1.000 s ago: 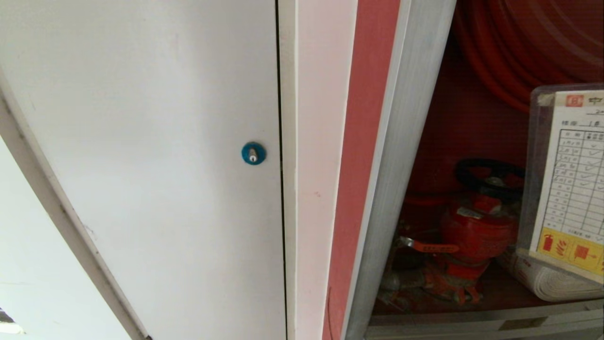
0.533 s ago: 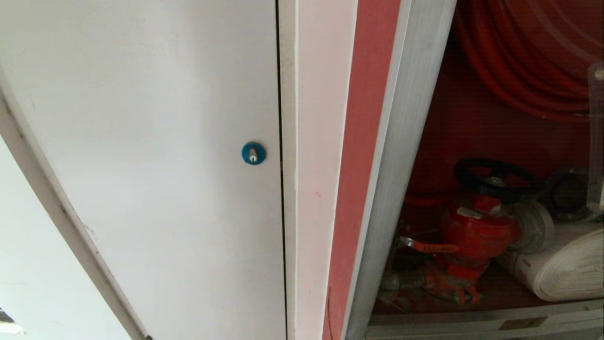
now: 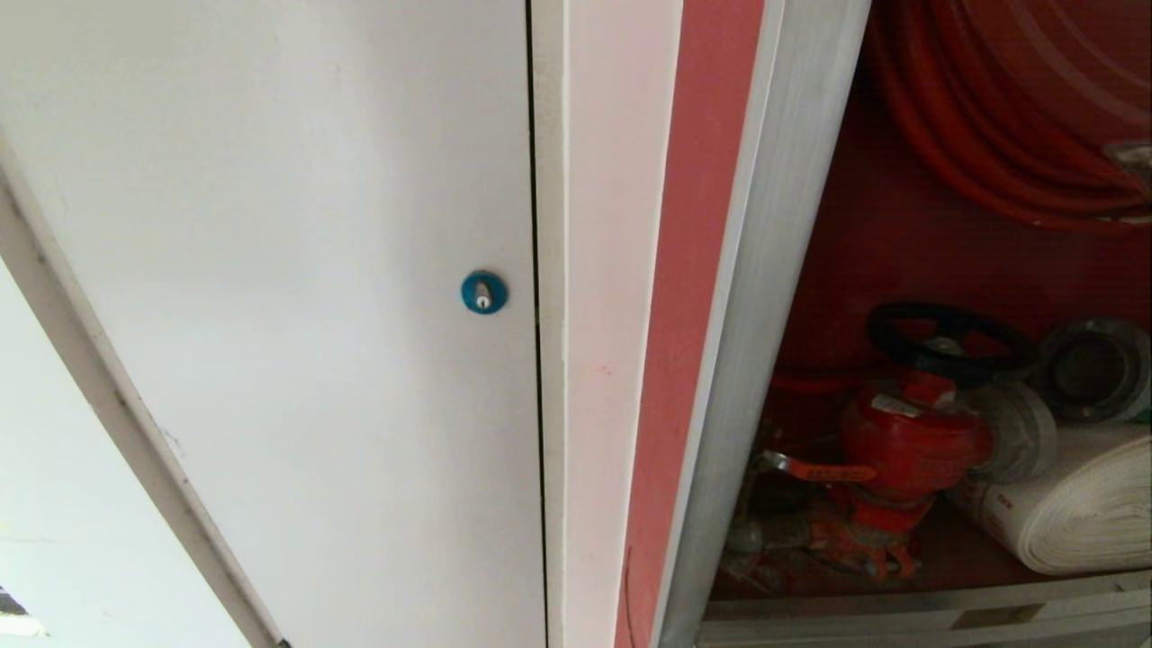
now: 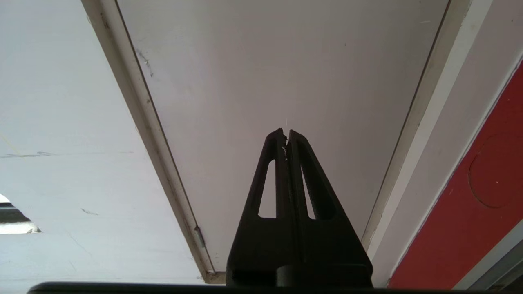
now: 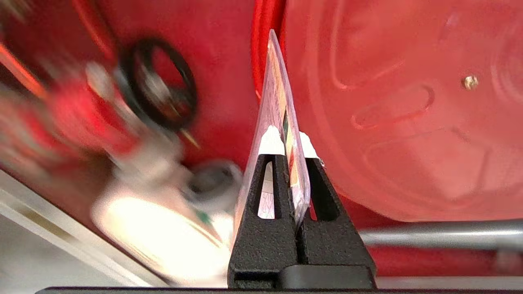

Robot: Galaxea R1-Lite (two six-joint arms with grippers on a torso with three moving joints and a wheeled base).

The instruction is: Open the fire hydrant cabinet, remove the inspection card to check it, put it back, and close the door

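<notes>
**Card pinched edge-on inside the open cabinet**

While the left tool [image 4: 287, 136] hangs with its two fingers pressed together and holding nothing, facing the plain white door [image 3: 270, 270] with its blue round lock [image 3: 484, 292], the right tool [image 5: 289, 143] is clamped on the inspection card [image 5: 278, 106] – the laminated sheet runs edge-on between the two white-tipped fingers [image 5: 270, 141] and sticks out beyond them

Just past the right tool's tips, on one side of the card, the red hose reel [image 5: 392, 106] fills the wrist view; on the card's other side sit the red valve [image 3: 909, 441] with its black handwheel [image 5: 161, 81] and the white rolled hose [image 3: 1071, 513], blurred in the wrist view. From the head, the fire hydrant cabinet [image 3: 765, 297] stands open, its silver frame beside a red strip, with the reel above and the valve and hose on the cabinet floor – neither tool shows there, and only a small pale sliver at the right edge could be the card; I cannot tell
</notes>
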